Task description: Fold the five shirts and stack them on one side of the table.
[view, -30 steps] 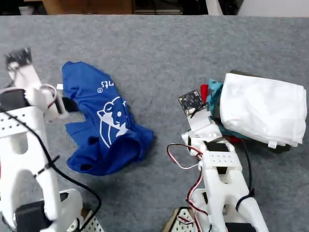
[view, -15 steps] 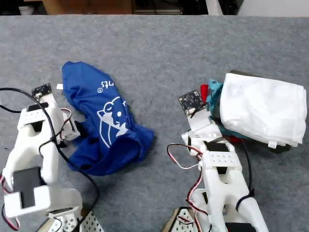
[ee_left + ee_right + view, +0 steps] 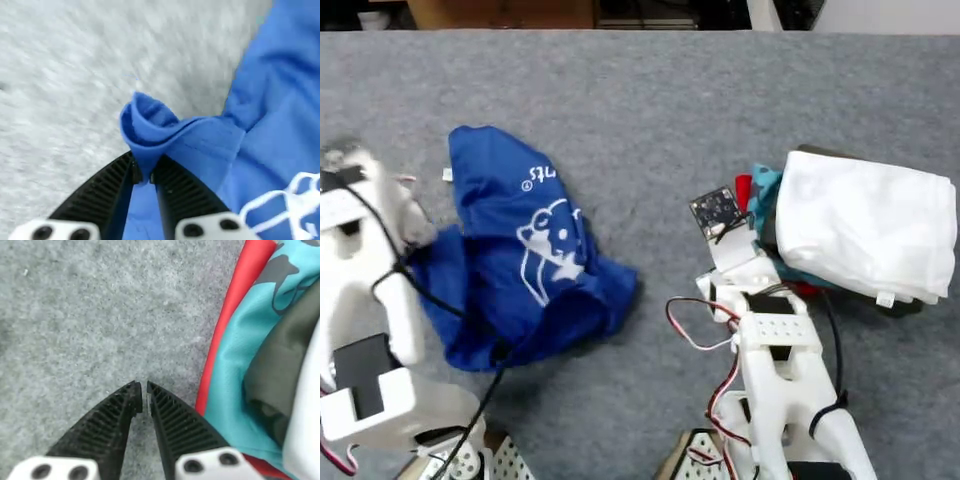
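A crumpled blue shirt (image 3: pixel 525 260) with a white print lies on the grey table at the left. My left gripper (image 3: pixel 144 176) is shut on a bunched fold of the blue shirt (image 3: pixel 150 120), held just above the cloth; its arm (image 3: pixel 365 260) stands at the table's left edge. At the right a folded white shirt (image 3: pixel 865 225) tops a stack with teal (image 3: pixel 765 190), red and dark shirts beneath. My right gripper (image 3: pixel 144 392) is shut with nothing in it, hovering over bare table beside the red shirt's edge (image 3: pixel 235 315) and the teal shirt (image 3: pixel 260 330).
The grey felt table (image 3: pixel 660 110) has free room across its back and middle. The right arm (image 3: pixel 770 350) stands at the front, close to the stack. Cables run along both arms.
The left arm has swung to the table's left edge, dragging the blue shirt's near corner leftward and spreading the cloth. The right arm has not moved.
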Robot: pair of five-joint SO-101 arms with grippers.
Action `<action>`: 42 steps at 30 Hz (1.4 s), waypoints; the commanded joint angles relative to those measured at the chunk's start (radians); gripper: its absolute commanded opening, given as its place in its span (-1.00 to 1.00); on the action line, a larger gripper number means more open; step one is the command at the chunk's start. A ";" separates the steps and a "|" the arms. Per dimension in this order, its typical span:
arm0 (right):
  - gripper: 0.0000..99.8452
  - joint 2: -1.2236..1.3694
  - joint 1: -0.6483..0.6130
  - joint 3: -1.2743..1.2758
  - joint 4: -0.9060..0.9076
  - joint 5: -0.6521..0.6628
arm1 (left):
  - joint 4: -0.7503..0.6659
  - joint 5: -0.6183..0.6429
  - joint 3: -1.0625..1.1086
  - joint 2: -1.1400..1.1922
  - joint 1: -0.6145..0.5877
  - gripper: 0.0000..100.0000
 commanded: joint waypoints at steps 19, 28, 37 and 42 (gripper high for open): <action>-0.92 -0.025 -0.008 -0.022 -0.018 -0.005 | 0.385 0.006 -1.579 -0.002 -0.109 -0.96; -0.92 -0.025 -0.008 -0.022 -0.018 -0.005 | 0.387 0.003 -1.864 -0.004 0.054 -0.96; -0.92 -0.025 -0.008 -0.022 -0.018 -0.005 | 0.393 0.008 -1.850 0.008 0.132 -0.96; -0.92 -0.025 -0.008 -0.033 -0.009 -0.002 | 0.381 0.009 -1.634 0.008 0.133 -0.96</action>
